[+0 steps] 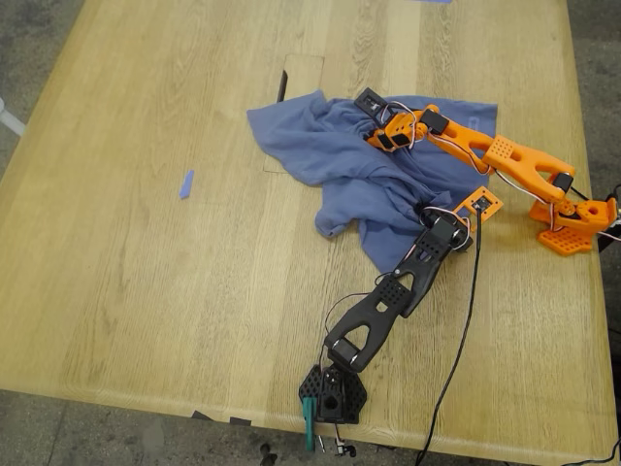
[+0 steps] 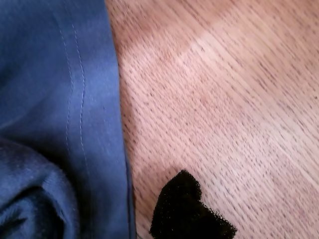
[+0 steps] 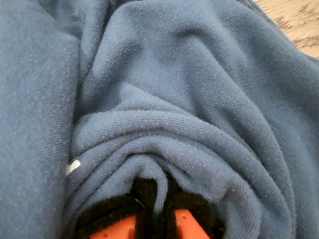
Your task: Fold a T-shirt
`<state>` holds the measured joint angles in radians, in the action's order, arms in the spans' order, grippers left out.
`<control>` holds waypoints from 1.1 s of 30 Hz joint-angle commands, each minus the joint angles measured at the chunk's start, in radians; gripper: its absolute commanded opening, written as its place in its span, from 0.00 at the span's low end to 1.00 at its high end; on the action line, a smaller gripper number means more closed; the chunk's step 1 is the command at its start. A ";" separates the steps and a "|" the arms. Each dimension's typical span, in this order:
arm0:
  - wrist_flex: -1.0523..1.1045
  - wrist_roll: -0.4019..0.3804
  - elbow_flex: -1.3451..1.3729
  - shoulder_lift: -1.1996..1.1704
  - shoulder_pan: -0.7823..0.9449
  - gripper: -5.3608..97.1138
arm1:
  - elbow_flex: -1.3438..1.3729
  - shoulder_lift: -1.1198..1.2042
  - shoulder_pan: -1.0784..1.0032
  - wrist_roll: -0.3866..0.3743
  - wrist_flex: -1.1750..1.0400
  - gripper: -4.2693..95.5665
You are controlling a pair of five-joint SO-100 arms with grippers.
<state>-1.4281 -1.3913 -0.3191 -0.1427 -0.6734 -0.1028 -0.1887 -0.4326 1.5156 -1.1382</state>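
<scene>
On the pale wooden table point(image 1: 146, 291), toward the exterior view's right, you have the slate-blue cotton T-shirt point(image 1: 340, 160) lying crumpled, not spread flat. Your second gripper point(image 3: 154, 219), orange-fingered with black pads, is pinching a bunched ridge of that cloth. Your first gripper point(image 2: 192, 211) shows only one black foam tip over bare wood, just beside the stitched hem; you cannot tell whether its jaws stand apart or together, and it holds nothing visible. Risk, as a judgement: lift with the second gripper alone and the pinched wad may gather several layers, so the shirt would rise as a lump and twist rather than open. The first gripper may also close on wood and miss the hem edge. The heap's long axis runs roughly from the exterior view's upper left to its lower right; collar and sleeves are not distinguishable, so which way the shirt points cannot be stated
</scene>
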 commanded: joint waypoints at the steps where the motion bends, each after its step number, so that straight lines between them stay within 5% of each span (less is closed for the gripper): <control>1: 0.048 -0.002 -0.012 0.029 0.028 0.59 | -0.012 -0.055 -0.049 0.000 -0.015 0.04; 22: 0.028 0.009 -0.009 0.107 0.169 0.36 | -0.012 -0.106 -0.038 0.002 -0.035 0.04; 33: -0.043 -0.017 -0.006 0.115 0.272 0.07 | -0.012 -0.130 -0.048 0.002 -0.048 0.04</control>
<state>-1.4189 -1.3898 -0.3375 -0.0383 -0.4817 -0.0997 -0.2485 -0.4403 1.5125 -1.1781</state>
